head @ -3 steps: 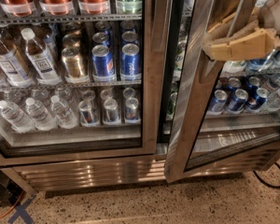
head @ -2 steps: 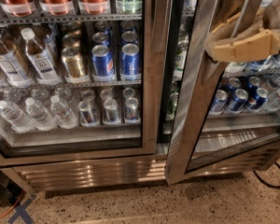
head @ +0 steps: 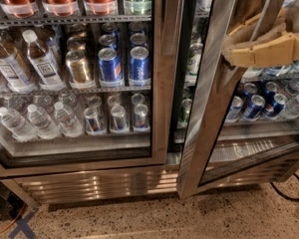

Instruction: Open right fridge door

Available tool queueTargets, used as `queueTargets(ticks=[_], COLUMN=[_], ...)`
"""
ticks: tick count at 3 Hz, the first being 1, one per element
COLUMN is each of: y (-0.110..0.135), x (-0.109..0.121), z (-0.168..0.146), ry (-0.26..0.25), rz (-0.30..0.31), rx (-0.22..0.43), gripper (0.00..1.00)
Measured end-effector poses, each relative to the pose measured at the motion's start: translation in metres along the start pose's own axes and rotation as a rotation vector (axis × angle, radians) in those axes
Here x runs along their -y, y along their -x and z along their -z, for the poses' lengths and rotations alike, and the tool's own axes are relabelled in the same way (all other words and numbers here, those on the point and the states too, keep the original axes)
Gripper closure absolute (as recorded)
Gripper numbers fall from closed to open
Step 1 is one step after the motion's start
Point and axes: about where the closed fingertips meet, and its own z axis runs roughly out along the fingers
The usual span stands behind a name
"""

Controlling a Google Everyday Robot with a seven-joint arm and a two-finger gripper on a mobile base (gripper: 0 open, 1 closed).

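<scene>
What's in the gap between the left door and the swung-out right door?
Seen in the camera view: between the left door and right fridge door, the fridge's open interior, with green-white cans on shelves. The gripper is upper right, by that door.

Speckled terrazzo floor [head: 139,218] carries a black cable [head: 290,195] right, an orange cord [head: 4,226] left; pincer [head: 261,49] at upper right.

1. We see the right fridge door [head: 209,98]: a tall glass pane in a wide brushed-steel frame.
2. It stands ajar, its left edge angled out from the cabinet.
3. Through its glass we make out blue cans [head: 254,106] on a shelf.
4. The gripper [head: 259,46] sits high at the door's handle, by the frame's left upright.
</scene>
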Motion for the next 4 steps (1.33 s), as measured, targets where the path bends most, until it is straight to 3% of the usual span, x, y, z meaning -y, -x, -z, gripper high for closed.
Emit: queueTargets(ticks=[4], y=[-0.0050], x=[-0.0070], z=[0.0024], ry=[-0.002], rz=[-0.019], rx=[0.003], gripper=[1.00])
